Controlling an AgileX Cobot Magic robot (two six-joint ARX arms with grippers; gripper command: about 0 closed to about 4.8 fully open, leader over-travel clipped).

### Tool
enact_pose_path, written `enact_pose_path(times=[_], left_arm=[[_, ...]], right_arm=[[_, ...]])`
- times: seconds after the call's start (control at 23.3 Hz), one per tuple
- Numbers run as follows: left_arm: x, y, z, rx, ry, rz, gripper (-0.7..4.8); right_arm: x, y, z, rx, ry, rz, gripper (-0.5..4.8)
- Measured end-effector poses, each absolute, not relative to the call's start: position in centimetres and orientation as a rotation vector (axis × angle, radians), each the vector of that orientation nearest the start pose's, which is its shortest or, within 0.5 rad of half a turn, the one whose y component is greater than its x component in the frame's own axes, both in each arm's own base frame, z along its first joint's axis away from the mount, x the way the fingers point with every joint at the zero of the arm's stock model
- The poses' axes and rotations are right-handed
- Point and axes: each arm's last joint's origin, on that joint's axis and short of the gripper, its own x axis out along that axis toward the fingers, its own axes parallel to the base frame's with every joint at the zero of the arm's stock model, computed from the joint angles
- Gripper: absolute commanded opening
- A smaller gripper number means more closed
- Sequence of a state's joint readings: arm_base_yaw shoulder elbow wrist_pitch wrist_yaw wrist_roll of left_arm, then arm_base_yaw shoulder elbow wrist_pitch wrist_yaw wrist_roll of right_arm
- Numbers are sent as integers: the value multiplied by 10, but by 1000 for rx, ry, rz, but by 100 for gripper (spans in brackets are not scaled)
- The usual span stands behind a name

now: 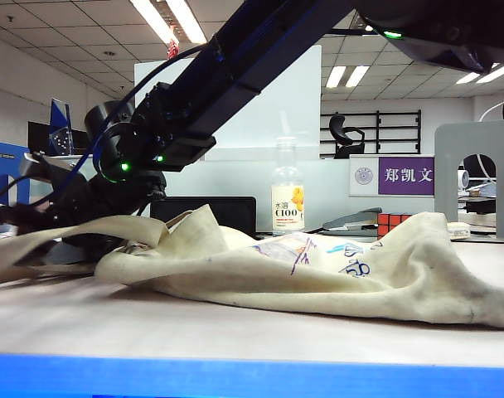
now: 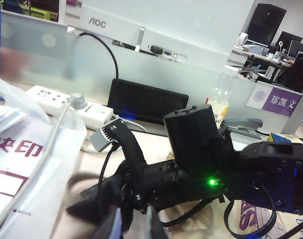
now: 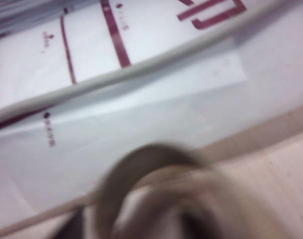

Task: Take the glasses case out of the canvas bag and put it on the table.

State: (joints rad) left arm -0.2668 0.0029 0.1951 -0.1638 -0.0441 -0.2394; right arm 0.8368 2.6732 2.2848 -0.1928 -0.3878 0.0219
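Cream canvas bag (image 1: pixel 318 265) lies slumped flat on my pale surface (image 1: pixel 235 332), its blue-purple print facing up. I see no glasses case in any view, so I cannot tell whether it is inside the cloth. One strap (image 1: pixel 36 249) trails off the bag's left end in the exterior view.

My right arm reaches across from the upper right, and the right pincer (image 1: pixel 24 214) is down near the table behind that strap. It is dark and blurred there. Its own wrist view shows mostly a white plastic sheet, with a smeared beige loop close to the lens, so I cannot tell how wide it stands or whether it holds anything.

My left pincer (image 2: pixel 134 226) shows as dim shapes at the edge of its wrist view, state unreadable. That view looks onto the right arm's black body with a green light.

Behind the bag stand a clear bottle (image 1: pixel 287 195), a stapler (image 1: pixel 351 220) and a red Rubik's cube (image 1: pixel 390 222). A white power strip (image 2: pixel 67 102) lies further left, beside a white plastic sheet (image 2: pixel 22 149) with red print.
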Motion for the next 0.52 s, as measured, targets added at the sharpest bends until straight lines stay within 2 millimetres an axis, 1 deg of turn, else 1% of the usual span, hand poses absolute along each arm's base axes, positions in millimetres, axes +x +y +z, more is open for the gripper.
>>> enact_pose_path(times=[0.04, 0.09, 0.13, 0.17, 0.26, 0.34, 0.39, 0.43, 0.47, 0.52], left_arm=[[79, -20, 212, -242, 4, -225, 80], [79, -20, 212, -242, 6, -224, 80], [79, -20, 212, -243, 5, -224, 80], [79, -20, 212, -242, 6, -225, 80], [79, -20, 212, -242, 6, -225, 80], [79, -20, 212, -242, 9, -224, 80], [79, -20, 212, -242, 10, -224, 80], [79, -20, 211, -242, 11, -224, 80], [79, -20, 211, -242, 11, -225, 80], [79, -21, 211, -242, 12, -227, 80]], right_arm=[[382, 442, 133, -123, 613, 1181, 127], [381, 444, 134, -122, 610, 1182, 72], [379, 447, 137, -119, 603, 1187, 55], [378, 449, 139, -119, 596, 1192, 23], [377, 452, 149, -113, 573, 1202, -3], [379, 455, 169, -100, 522, 1211, -3], [382, 455, 190, -85, 467, 1213, -2], [384, 454, 201, -78, 439, 1214, -2], [389, 450, 227, -59, 371, 1211, -2], [392, 444, 241, -52, 346, 1203, -2]])
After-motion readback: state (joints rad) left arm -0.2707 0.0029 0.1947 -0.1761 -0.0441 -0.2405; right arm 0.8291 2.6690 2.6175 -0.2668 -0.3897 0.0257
